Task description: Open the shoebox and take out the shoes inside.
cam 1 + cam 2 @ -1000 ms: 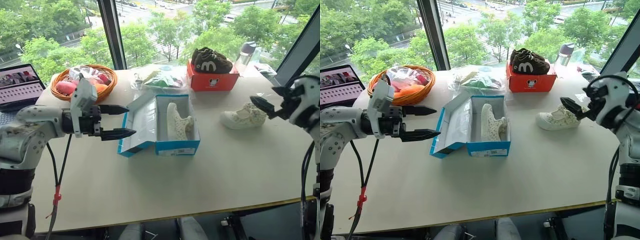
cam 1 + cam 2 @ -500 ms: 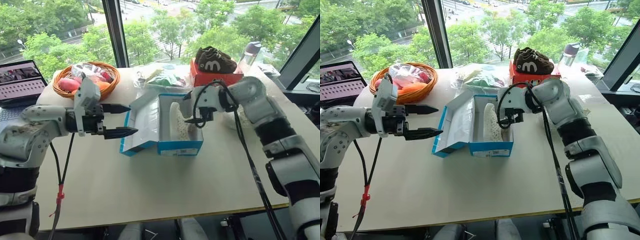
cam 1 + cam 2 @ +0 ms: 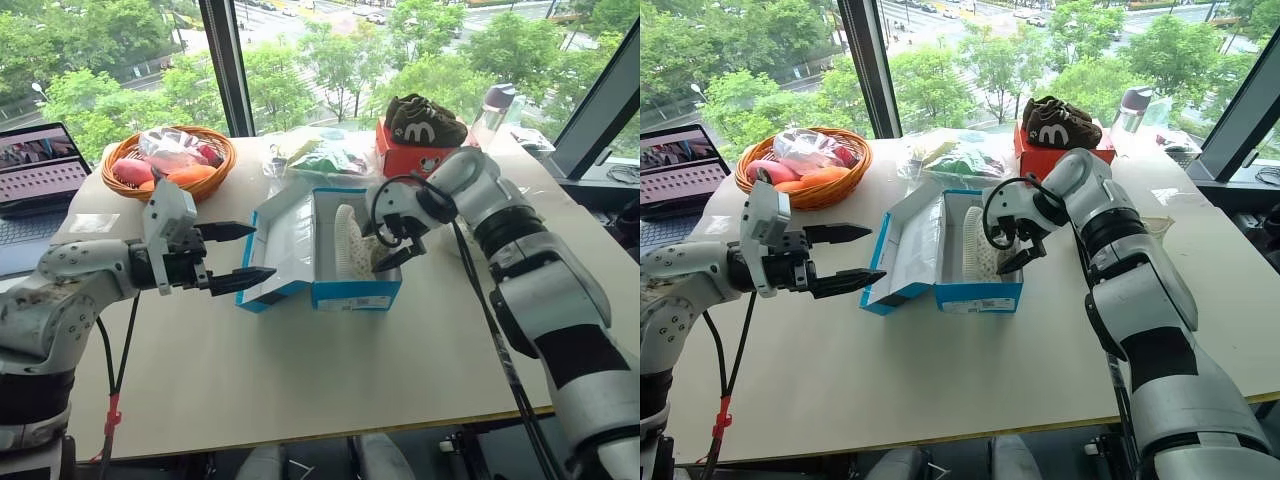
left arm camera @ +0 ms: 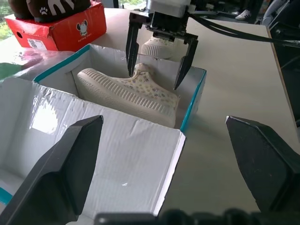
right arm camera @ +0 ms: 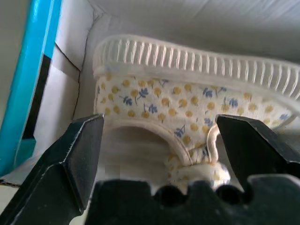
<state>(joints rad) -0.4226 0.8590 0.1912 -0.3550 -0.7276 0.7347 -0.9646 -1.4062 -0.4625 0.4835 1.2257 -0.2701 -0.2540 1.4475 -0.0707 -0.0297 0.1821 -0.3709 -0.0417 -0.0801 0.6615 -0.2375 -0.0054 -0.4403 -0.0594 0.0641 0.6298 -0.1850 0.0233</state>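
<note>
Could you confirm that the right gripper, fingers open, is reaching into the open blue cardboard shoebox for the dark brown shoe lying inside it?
Not quite: the shoe in the open blue cardboard shoebox is a cream-white floral-print sneaker, as the right wrist view shows. The right gripper does reach in with fingers open.

The pale table (image 3: 330, 370) carried the open blue shoebox (image 3: 355, 292), a red box (image 3: 415, 158), an orange basket (image 3: 170, 160), a laptop (image 3: 38, 170) and plastic bags (image 3: 320, 155).
</note>
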